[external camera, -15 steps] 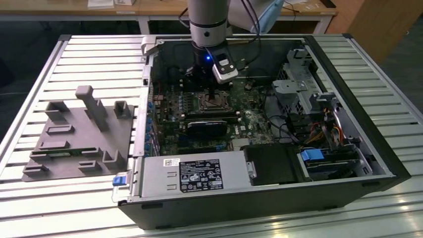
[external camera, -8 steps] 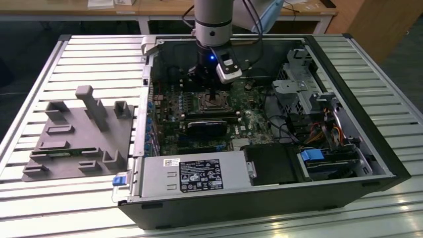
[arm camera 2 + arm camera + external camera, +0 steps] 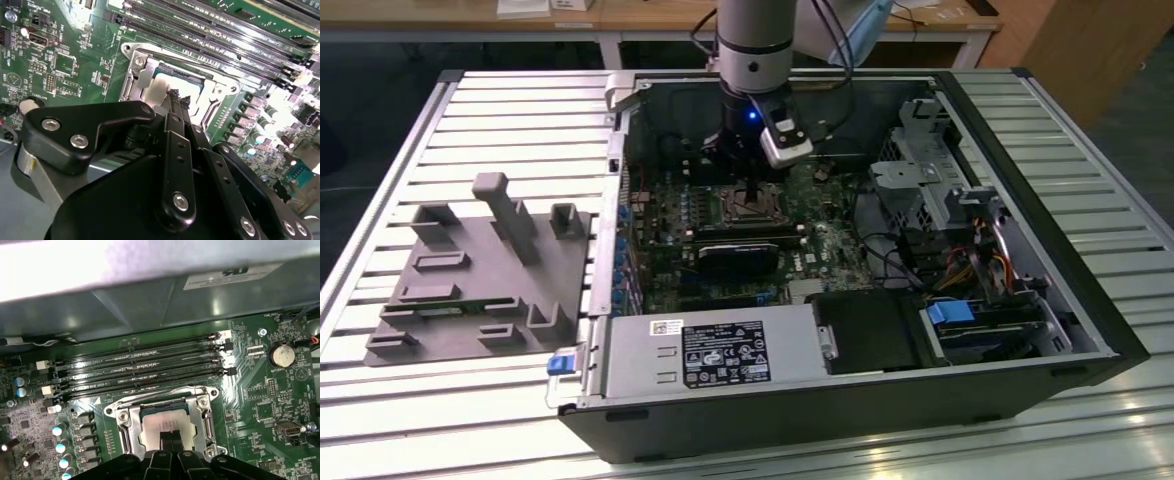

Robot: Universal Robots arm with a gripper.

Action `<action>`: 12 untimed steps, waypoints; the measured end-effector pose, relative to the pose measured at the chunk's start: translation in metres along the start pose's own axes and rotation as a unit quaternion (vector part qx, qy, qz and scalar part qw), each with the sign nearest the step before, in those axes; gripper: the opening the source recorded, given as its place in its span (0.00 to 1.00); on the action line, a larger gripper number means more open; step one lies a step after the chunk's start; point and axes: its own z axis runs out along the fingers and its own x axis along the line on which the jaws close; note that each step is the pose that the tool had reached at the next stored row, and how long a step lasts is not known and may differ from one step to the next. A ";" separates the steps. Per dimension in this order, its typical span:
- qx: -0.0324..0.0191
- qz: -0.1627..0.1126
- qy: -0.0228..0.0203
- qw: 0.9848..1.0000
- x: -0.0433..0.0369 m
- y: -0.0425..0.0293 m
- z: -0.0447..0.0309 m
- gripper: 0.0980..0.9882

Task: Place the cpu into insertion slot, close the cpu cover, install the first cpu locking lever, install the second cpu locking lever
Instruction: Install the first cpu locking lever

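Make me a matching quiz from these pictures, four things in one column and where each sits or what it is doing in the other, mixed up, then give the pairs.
Things:
1. cpu
2. cpu cover
3. gripper
4. grey fixture block

Places or states:
A. outside the computer case, on the slatted table, at the exterior view's left
B. silvery frame lying down around the chip
C. fingertips down on the chip's metal top
D. seated in the insertion slot, silver-grey top showing through the window

Pairs: 1-D, 2-B, 3-C, 4-A

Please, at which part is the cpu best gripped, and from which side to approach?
Probably by two opposite edges, from straight above: the cpu lies flat in the insertion slot, framed by the cpu cover, so only its top is free. The gripper is there.
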 end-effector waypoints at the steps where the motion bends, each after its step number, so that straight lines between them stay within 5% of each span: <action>1: 0.000 0.000 0.000 1.000 -0.0001 -0.0001 -0.0017 0.01; 12: 0.000 0.000 0.000 1.000 -0.0012 -0.0008 -0.0247 0.01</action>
